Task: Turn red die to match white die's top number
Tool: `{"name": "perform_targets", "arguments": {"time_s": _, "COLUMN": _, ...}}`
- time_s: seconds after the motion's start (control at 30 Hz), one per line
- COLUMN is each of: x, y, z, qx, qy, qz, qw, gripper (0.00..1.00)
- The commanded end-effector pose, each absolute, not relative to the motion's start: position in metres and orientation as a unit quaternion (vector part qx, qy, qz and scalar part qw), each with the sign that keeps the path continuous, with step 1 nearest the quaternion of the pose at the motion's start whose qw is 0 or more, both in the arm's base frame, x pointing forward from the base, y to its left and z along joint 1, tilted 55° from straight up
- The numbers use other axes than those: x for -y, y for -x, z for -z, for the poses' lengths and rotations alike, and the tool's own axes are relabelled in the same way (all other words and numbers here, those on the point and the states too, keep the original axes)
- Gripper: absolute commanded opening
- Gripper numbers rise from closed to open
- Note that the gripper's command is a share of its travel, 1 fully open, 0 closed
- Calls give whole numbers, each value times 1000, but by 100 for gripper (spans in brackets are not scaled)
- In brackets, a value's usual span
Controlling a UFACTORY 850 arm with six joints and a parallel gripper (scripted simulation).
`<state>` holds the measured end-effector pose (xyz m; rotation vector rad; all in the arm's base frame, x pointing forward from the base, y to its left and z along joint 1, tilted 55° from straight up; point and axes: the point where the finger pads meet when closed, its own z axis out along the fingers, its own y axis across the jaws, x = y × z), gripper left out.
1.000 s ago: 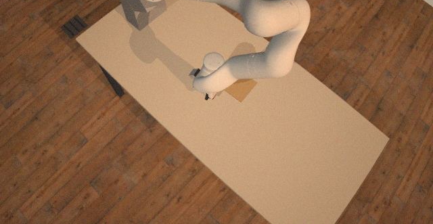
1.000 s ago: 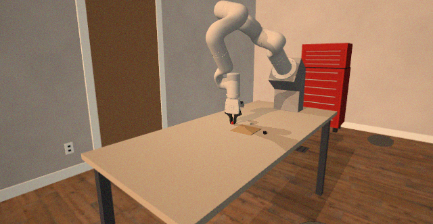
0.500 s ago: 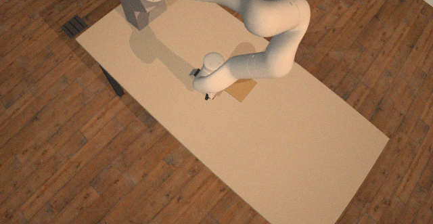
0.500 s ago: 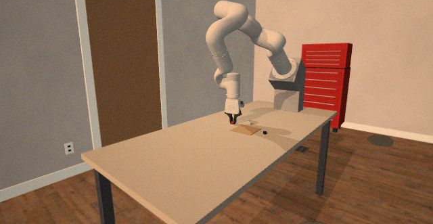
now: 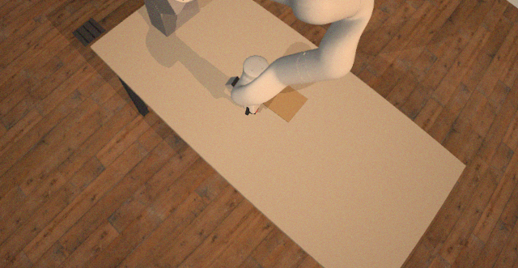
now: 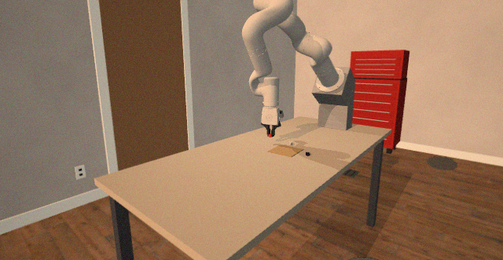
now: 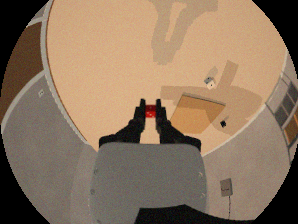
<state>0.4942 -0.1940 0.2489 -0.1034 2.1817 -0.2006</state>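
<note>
My gripper is shut on the red die, which sits between the black fingertips. In the exterior view the gripper holds the die a little above the table, to the left of the brown mat. In the top view the arm covers most of the gripper; only a bit of red shows beside the mat. The white die lies at the mat's far edge and also shows in the wrist view. Its top number is too small to read. A black die lies on the table right of the mat.
The arm's grey base stands at the far end of the table. A red tool cabinet stands behind it on the floor. The black die also shows in the wrist view, near the table's edge.
</note>
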Motion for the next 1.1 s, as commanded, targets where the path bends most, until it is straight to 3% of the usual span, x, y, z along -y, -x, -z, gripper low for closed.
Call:
{"name": "perform_targets", "arguments": {"time_s": 0.0, "x": 191, "y": -468, "z": -268, "qx": -885, "qy": 42, "qz": 81, "qw": 457, "gripper": 11}}
{"name": "perform_targets", "arguments": {"time_s": 1.07, "x": 184, "y": -452, "z": -286, "qx": -884, "qy": -37, "qz": 43, "qw": 463, "gripper": 11}}
